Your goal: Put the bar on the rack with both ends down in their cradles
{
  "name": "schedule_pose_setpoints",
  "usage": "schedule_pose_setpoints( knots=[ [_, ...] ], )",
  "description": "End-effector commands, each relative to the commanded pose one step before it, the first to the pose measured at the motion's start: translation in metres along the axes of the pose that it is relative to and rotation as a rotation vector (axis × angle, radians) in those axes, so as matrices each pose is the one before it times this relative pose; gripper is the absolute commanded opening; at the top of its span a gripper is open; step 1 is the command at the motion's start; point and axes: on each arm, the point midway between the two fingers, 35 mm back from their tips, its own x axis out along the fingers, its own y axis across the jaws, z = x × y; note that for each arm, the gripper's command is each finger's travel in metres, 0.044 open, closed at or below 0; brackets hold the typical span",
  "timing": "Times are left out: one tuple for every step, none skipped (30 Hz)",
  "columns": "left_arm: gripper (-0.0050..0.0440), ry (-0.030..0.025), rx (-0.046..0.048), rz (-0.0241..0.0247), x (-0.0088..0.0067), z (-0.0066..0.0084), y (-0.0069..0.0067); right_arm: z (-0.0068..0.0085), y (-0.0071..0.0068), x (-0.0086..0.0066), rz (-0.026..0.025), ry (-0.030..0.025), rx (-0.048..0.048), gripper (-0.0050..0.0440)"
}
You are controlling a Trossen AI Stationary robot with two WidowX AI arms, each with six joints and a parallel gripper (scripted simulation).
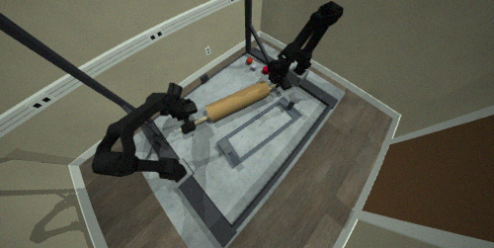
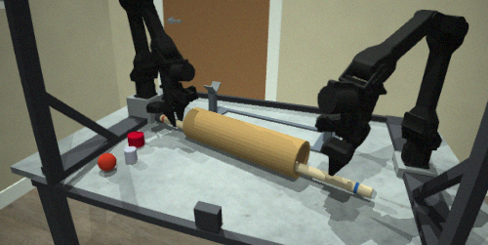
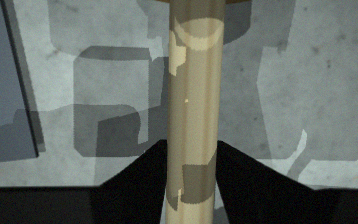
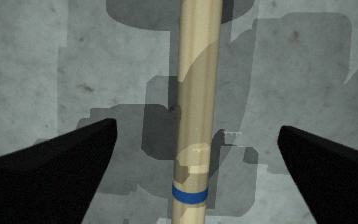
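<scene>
Left end effector [image 1: 279,82] [image 2: 169,116] [image 3: 192,143] clamped; right end effector [image 1: 190,120] [image 2: 333,144] [image 4: 197,125] open.

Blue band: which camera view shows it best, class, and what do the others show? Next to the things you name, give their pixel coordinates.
Right wrist: the band [image 2: 356,187] [image 4: 190,193] is large and unobstructed there. Exterior shows it small; top and left wrist show none.

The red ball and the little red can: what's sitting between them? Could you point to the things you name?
A small white cylinder [image 1: 253,67] [image 2: 130,155], as the exterior and top views show.

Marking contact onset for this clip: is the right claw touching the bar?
Apart. The right wrist view shows the bar between the right claw's spread fingers, a plain gap on either side.
</scene>
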Motion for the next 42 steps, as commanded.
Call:
schedule_pose_setpoints(
  knots=[
    [0.005, -0.00628, 0.002, -0.00236, -0.00118, 0.00022, 0.00012, -0.00073, -0.00177, 0.00566, -0.00563, 0.00553, -0.0005, 0.04],
    [0.005, 0.00358, -0.00056, 0.00021, 0.00044, -0.00058, 0.00003, 0.00018, 0.00033, 0.00252, 0.00092, -0.00044, 0.00018, 0.04],
    [0.005, -0.00358, 0.00056, -0.00019, -0.00044, 0.00058, -0.00003, -0.00012, -0.00009, 0.0028, -0.00037, 0.00035, -0.00004, 0.04],
    [0.005, 0.0, 0.0, 0.0, 0.0, 0.0, 0.0, 0.00003, 0.00012, 0.00257, 0.00018, 0.00016, 0.0, 0.04],
    [0.005, 0.0, 0.0, 0.0, 0.0, 0.0, 0.0, -0.00005, -0.00004, 0.00198, -0.00017, 0.0002, -0.00001, 0.04],
    [0.005, 0.0, 0.0, 0.0, 0.0, 0.0, 0.0, 0.00006, 0.00016, 0.00267, 0.00041, -0.00012, 0.00009, 0.04],
    [0.005, 0.0, 0.0, 0.0, 0.0, 0.0, 0.0, 0.0, 0.00012, 0.00268, 0.0001, 0.00033, 0.00001, 0.04],
    [0.005, 0.0, 0.0, 0.0, 0.0, 0.0, 0.0, 0.00005, 0.00012, 0.0026, 0.00034, -0.00014, 0.00008, 0.04],
    [0.005, 0.0, 0.0, 0.0, 0.0, 0.0, 0.0, 0.00026, 0.00024, 0.00176, 0.00055, -0.00095, 0.00016, 0.04],
    [0.005, 0.0, 0.0, 0.0, 0.0, 0.0, 0.0, -0.00009, -0.00014, 0.0029, -0.00076, 0.00018, -0.00011, 0.04],
    [0.005, 0.0, 0.0, 0.0, 0.0, 0.0, 0.0, -0.00001, 0.00005, 0.00269, 0.00005, 0.00007, 0.00003, 0.04],
    [0.005, 0.0, 0.0, 0.0, 0.0, 0.0, 0.0, 0.00004, 0.00009, 0.00262, 0.00025, -0.0001, 0.00007, 0.04],
    [0.005, 0.0, 0.0, 0.0, 0.0, 0.0, 0.0, 0.00022, 0.00029, 0.00181, 0.00069, -0.0005, 0.00012, 0.04],
    [0.005, 0.0, 0.0, 0.0, 0.0, 0.0, 0.0, -0.00015, -0.00021, 0.00291, -0.00085, 0.0002, -0.00009, 0.04],
    [0.005, 0.0, 0.0, 0.0, 0.0, 0.0, 0.0, 0.00004, 0.00011, 0.00264, 0.00021, -0.0001, 0.00007, 0.04],
    [0.005, 0.0, 0.0, 0.0, 0.0, 0.0, 0.0, 0.00008, 0.00017, 0.00262, 0.00042, -0.00013, 0.00007, 0.04],
    [0.005, 0.0, 0.0, 0.0, 0.0, 0.0, 0.0, 0.0, 0.0, 0.0, 0.0, 0.0, 0.0, 0.04],
    [0.005, 0.0, 0.0, 0.0, 0.0, 0.0, 0.0, 0.0, 0.0, 0.0, 0.0, 0.0, 0.0, 0.04],
    [0.005, 0.00358, -0.00056, 0.00019, 0.00044, -0.00058, 0.00003, 0.00123, 0.00128, 0.00061, 0.00441, -0.00413, 0.00089, 0.04],
    [0.005, -0.00358, 0.00056, -0.00019, -0.00044, 0.00058, -0.00003, -0.00115, -0.00143, 0.00142, -0.00519, 0.00327, -0.0009, 0.04],
    [0.005, 0.00005, 0.0, 0.00001, 0.00001, -0.00001, 0.0, -0.00008, -0.00012, -0.00007, -0.00041, 0.00029, -0.00019, 0.005],
    [0.005, 0.00005, 0.0, 0.00001, 0.00001, -0.00001, 0.0, -0.00014, 0.0001, 0.00015, 0.00026, -0.00007, -0.00064, 0.005],
    [0.005, 0.00005, 0.0, 0.00001, 0.00001, -0.00001, 0.0, -0.00002, 0.00024, 0.0001, 0.00099, -0.00054, -0.00041, 0.005],
    [0.005, 0.00005, 0.0, 0.00001, 0.00001, -0.00001, 0.0, 0.00001, -0.00004, 0.00008, 0.00005, -0.00001, 0.00053, 0.005],
    [0.005, 0.00005, 0.0, 0.00001, 0.00001, -0.00001, 0.0, 0.00002, -0.00005, 0.00005, 0.00001, 0.00001, 0.00035, 0.005],
    [0.005, 0.00005, 0.0, 0.00001, 0.00001, -0.00001, 0.0, 0.00002, -0.00006, 0.00003, -0.00002, 0.00003, 0.00012, 0.005],
    [0.005, 0.00005, 0.0, 0.00001, 0.00001, -0.00001, 0.0, 0.00058, 0.00058, -0.00086, 0.00321, -0.00203, 0.0007, 0.005],
    [0.005, 0.00005, 0.0, 0.00001, 0.00001, -0.00001, 0.0, 0.00008, -0.00005, -0.00031, 0.00101, -0.00063, 0.00035, 0.005],
    [0.005, 0.00005, 0.0, 0.00001, 0.00001, -0.00001, 0.0, -0.00025, -0.00039, 0.00005, -0.00042, 0.0003, -0.00004, 0.005],
    [0.005, 0.00005, 0.0, 0.00001, 0.00001, -0.00001, 0.0, -0.00011, -0.00015, -0.00019, -0.0002, 0.00018, -0.00019, 0.005],
    [0.005, 0.00004, -0.001, 0.0, 0.00001, -0.00001, -0.00001, -0.00016, -0.00018, -0.00019, -0.00053, 0.00018, -0.00031, 0.005],
    [0.005, 0.00348, -0.00086, 0.00063, 0.00057, -0.00052, -0.00001, 0.0003, -0.00018, 0.00023, -0.00177, -0.0023, -0.00014, 0.005],
    [0.005, 0.00093, -0.00015, 0.00084, 0.00014, -0.00013, 0.00011, -0.00101, -0.00036, -0.00011, -0.00214, 0.00316, -0.0023, 0.005],
    [0.005, 0.0, 0.0, 0.0, 0.0, 0.0, 0.0, 0.0, 0.0, 0.0, 0.0, 0.0, 0.0, 0.005],
    [0.005, 0.0, 0.0, 0.0, 0.0, 0.0, 0.0, 0.0, 0.0, 0.0, 0.0, 0.0, 0.0, 0.005],
    [0.005, -0.00062, -0.00034, 0.00052, 0.0001, 0.00018, 0.00006, 0.0, 0.0, 0.0, 0.0, 0.0, 0.0, 0.005],
    [0.005, 0.00032, -0.00004, 0.00022, 0.0001, -0.00002, 0.00002, -0.00037, -0.00022, -0.00011, -0.00108, 0.00052, -0.0012, 0.005],
    [0.005, 0.00024, -0.00018, 0.00021, 0.00009, -0.00001, 0.00002, -0.00007, -0.00005, -0.00005, -0.0001, -0.00005, -0.00027, 0.005],
    [0.005, 0.00024, -0.00018, 0.00021, 0.00009, -0.00001, 0.00002, -0.00007, -0.00005, -0.00003, -0.00015, -0.00001, -0.00026, 0.005],
    [0.005, 0.00041, -0.00018, 0.00022, 0.00009, -0.00005, 0.00002, -0.00007, -0.00005, -0.00004, -0.00013, -0.00003, -0.00026, 0.005],
    [0.005, 0.00056, -0.00018, 0.00023, 0.00009, -0.00008, 0.00002, -0.00007, -0.00005, -0.00004, -0.00012, -0.00004, -0.00026, 0.005],
    [0.005, 0.00051, -0.00018, 0.00023, 0.00008, -0.00007, 0.00002, -0.00007, -0.00005, -0.00003, -0.00013, -0.00003, -0.00025, 0.005]
  ],
)
